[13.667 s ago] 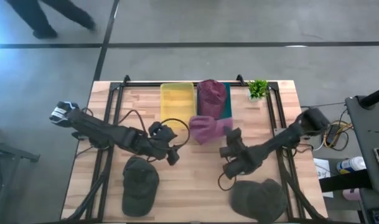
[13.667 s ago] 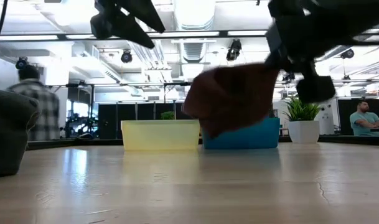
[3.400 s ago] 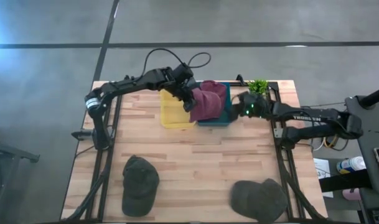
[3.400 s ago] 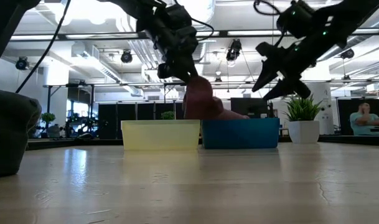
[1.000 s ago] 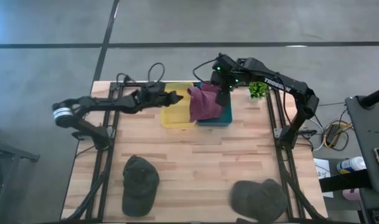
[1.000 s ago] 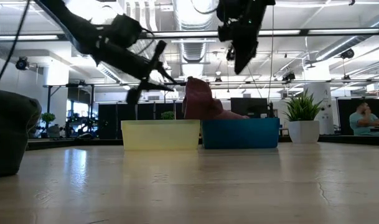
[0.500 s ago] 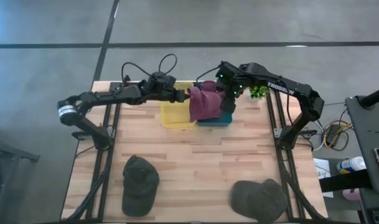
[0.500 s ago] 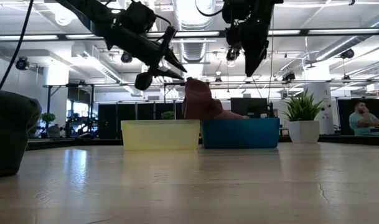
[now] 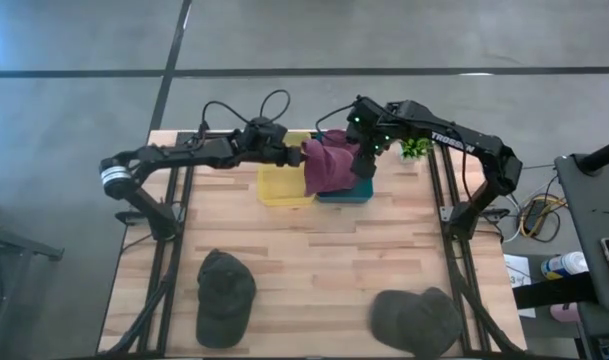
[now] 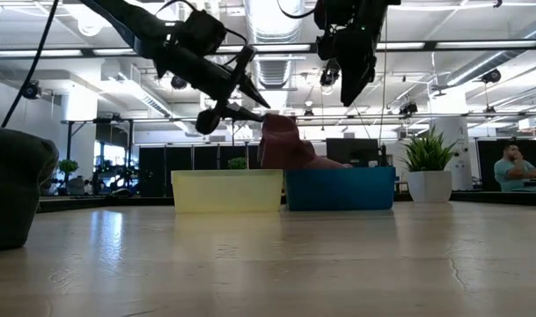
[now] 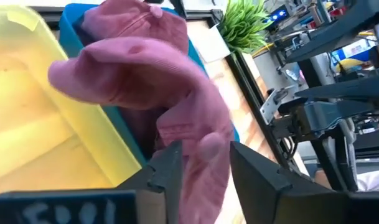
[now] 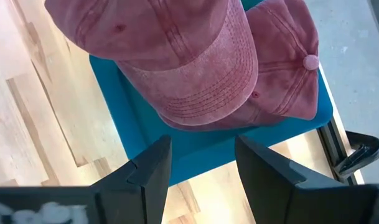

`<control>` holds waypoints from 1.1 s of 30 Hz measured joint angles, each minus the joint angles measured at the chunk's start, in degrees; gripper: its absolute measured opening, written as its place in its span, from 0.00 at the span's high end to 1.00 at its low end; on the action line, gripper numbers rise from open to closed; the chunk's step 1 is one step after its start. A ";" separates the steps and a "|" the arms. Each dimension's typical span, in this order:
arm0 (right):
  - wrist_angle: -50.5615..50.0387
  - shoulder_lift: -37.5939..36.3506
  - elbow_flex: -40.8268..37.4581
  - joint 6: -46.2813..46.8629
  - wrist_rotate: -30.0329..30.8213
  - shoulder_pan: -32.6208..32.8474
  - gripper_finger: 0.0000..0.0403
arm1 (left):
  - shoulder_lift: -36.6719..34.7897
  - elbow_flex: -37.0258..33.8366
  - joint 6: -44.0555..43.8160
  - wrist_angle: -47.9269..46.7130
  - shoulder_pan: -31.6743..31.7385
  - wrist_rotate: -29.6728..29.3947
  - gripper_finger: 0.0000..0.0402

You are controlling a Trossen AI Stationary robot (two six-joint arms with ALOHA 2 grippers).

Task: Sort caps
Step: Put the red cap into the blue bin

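Observation:
Two maroon caps (image 9: 330,166) are heaped in the teal bin (image 9: 363,186). The upper cap (image 11: 145,74) has its brim (image 11: 68,71) over the teal bin, and the lower cap (image 12: 282,56) lies inside the bin. My left gripper (image 11: 201,171) is open, level with the heap on its left side, with the upper cap's drooping back edge between its fingers. Above the teal bin's near right part, my right gripper (image 12: 205,165) points down, open and empty. Two olive caps (image 9: 226,297) (image 9: 416,322) lie on the near table. My left gripper comes in nearly level from the table's left, its open fingers standing on either side of the upper maroon cap's hanging back edge (image 11: 205,146). Whether either finger touches the cloth I cannot tell. The cap rests on the other cap and the bin's rim.
A small potted plant (image 9: 414,144) stands at the far right, beside the teal bin. The yellow bin (image 11: 46,149) holds nothing. Bare wood lies between the bins and the two olive caps. People show in the room behind the table in the low view.
My left gripper has moved toward the table's far edge, from over the bare wood to the maroon caps, rolling as it went. One maroon cap has gone from my right gripper onto the other.

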 joint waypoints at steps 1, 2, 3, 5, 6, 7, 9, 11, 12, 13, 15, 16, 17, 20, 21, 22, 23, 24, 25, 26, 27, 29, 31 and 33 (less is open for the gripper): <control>0.03 -0.01 0.00 -0.06 -0.01 0.00 0.58 | -0.06 0.35 0.43 -0.03 0.00 0.02 0.66; 0.05 -0.02 0.00 -0.08 -0.02 0.00 0.58 | -0.11 0.65 1.07 -0.25 0.00 0.02 0.64; 0.08 -0.02 0.00 -0.11 -0.02 0.00 0.58 | -0.06 0.86 1.67 -0.42 0.00 -0.02 0.62; 0.23 -0.02 0.00 -0.56 -0.02 0.00 0.58 | 0.53 1.01 1.92 -0.85 0.00 -0.11 0.60; 0.25 -0.02 0.00 -0.83 -0.02 0.00 0.58 | 0.97 0.99 1.92 -1.10 0.00 -0.11 0.59; 0.25 -0.02 0.00 -1.02 -0.02 0.00 0.58 | 1.45 0.97 1.88 -1.18 0.00 -0.10 0.59; 0.27 -0.02 0.00 -1.31 -0.02 -0.02 0.58 | 2.22 0.96 1.59 -1.16 0.00 -0.08 0.59; 0.29 -0.02 0.00 -1.36 -0.03 -0.02 0.58 | 2.96 0.94 1.42 0.41 0.02 0.72 0.58; 0.27 -0.02 0.00 -1.36 -0.04 -0.02 0.58 | 3.32 0.97 1.70 1.73 0.02 1.61 0.58; 0.27 -0.02 0.00 -1.41 -0.06 -0.02 0.58 | 3.68 1.02 2.08 3.40 -0.03 2.43 0.58; 0.20 -0.02 0.00 -1.62 -0.07 -0.02 0.58 | 4.22 1.64 3.20 6.59 -0.11 3.69 0.58; 0.16 -0.05 0.00 -1.70 -0.06 -0.02 0.58 | 4.59 2.41 3.91 6.97 -0.12 4.09 0.59; 0.18 -0.13 0.00 -1.79 -0.07 -0.04 0.58 | 5.00 3.29 4.91 6.78 -0.13 4.11 0.59; 0.13 -0.64 -0.13 -2.38 -0.04 -0.04 0.59 | 7.16 6.09 10.49 3.54 -0.09 5.85 0.65; 0.16 -0.90 -0.18 -2.43 -0.04 -0.04 0.59 | 8.04 7.16 12.55 2.35 -0.09 6.85 0.68; 0.11 -1.21 -0.23 -2.43 -0.02 -0.07 0.60 | 8.82 8.25 14.43 1.14 -0.13 7.60 0.72; 0.17 -1.64 -0.35 -2.42 0.00 -0.07 0.61 | 9.60 9.63 16.14 -0.37 -0.15 7.92 0.76; 0.18 -2.15 -0.55 -2.35 0.00 -0.07 0.62 | 10.31 11.04 17.82 -1.67 -0.16 8.03 0.82; 0.16 -2.68 -0.83 -2.10 0.00 -0.15 0.63 | 11.09 12.55 19.30 -3.11 -0.09 8.10 0.87; 0.19 -3.37 -1.22 -1.75 0.00 -0.17 0.63 | 11.84 14.16 20.76 -5.07 0.05 8.28 0.92; 0.14 -4.10 -1.77 -1.38 0.02 -0.17 0.64 | 12.65 15.75 22.12 -6.79 0.18 8.51 0.95; 0.22 -5.93 -3.49 -1.26 0.04 -0.17 0.66 | 14.24 19.54 25.45 -10.49 0.42 9.99 0.95; 0.24 -8.16 -5.78 -0.61 0.06 -0.22 0.68 | 15.59 23.91 29.67 -14.98 0.48 12.44 0.95; 0.37 -10.75 -8.59 0.25 0.14 -0.22 0.69 | 16.58 28.60 34.76 -20.02 0.32 15.04 0.95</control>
